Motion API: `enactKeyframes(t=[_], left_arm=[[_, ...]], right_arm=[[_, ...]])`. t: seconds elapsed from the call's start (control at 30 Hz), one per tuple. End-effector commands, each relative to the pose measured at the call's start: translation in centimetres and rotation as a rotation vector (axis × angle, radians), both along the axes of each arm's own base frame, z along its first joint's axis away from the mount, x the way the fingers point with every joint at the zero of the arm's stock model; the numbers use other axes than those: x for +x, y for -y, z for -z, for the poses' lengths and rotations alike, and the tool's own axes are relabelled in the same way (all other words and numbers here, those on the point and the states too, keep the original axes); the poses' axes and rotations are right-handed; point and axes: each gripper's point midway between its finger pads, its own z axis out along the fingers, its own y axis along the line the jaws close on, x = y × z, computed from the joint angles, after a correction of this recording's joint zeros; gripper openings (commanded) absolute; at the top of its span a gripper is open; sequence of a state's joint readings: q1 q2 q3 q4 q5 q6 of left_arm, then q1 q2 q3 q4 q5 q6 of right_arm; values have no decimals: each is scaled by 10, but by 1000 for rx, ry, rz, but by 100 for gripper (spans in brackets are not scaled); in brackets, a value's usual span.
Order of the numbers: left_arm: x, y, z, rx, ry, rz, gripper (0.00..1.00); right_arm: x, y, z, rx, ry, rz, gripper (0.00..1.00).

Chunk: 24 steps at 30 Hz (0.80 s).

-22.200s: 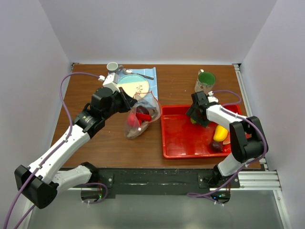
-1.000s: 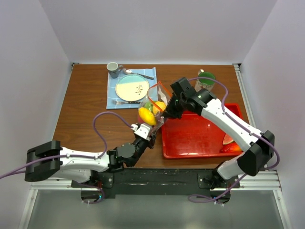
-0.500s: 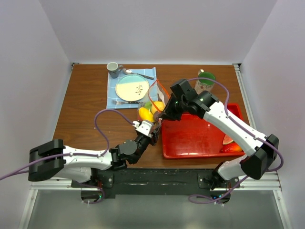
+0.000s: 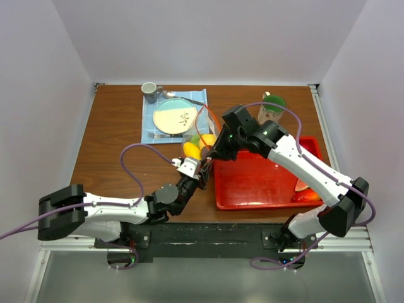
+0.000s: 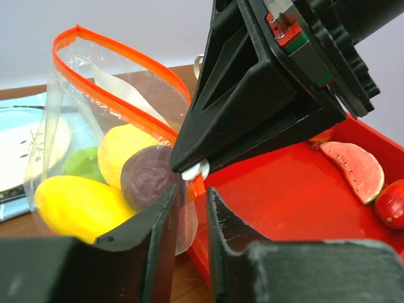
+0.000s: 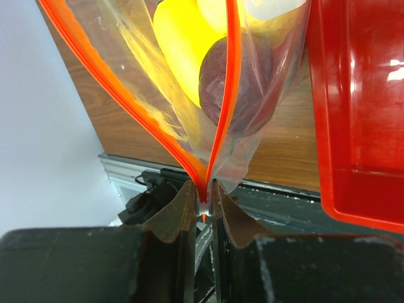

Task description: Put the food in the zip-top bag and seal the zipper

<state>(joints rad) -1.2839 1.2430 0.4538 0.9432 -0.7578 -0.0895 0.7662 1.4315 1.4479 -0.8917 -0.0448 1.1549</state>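
Partly loaded: smooth yellow pieces [image 5: 72, 205], a green piece [image 5: 85, 164] and a matte dark purple piece [image 5: 148, 177] inside the clear, crinkly zip-top bag [image 5: 63, 113], on the wooden counter [image 4: 113, 139] just beside the glossy red tray [image 4: 252, 196]. Watermelon slice [image 5: 352, 169] and a shiny red piece [image 5: 391, 205] not yet bagged. Thin orange-red zipper [image 5: 120, 104] gaping, unsealed; right fingers [image 6: 173, 214] pinched on its end, left fingers [image 5: 158, 233] narrowly apart just below, gripping nothing visible.
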Motion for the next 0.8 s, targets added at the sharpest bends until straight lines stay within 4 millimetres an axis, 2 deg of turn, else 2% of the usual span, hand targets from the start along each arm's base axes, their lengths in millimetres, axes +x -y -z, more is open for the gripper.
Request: enactKeyframes(t=[0.0,0.03,0.07,0.37,0.77], left_arm=[[2,-4,-19,-75,29,-12,16],[1,-5,-18,-74,29,-12,4],[1,-6,-19,-74,31,-11,0],[-5,-18,-23,-81,47,-1,0],[-22,-28,-22,-68,39,71,0]], right_arm=[[7,-8,-23,43,44,12,2],[8,-7,-25,46,50,17,2],[9,-7,-26,44,54,20,2],[18,-5,-22,1,58,23,3],[73,11,-12,-125,117,55,4]])
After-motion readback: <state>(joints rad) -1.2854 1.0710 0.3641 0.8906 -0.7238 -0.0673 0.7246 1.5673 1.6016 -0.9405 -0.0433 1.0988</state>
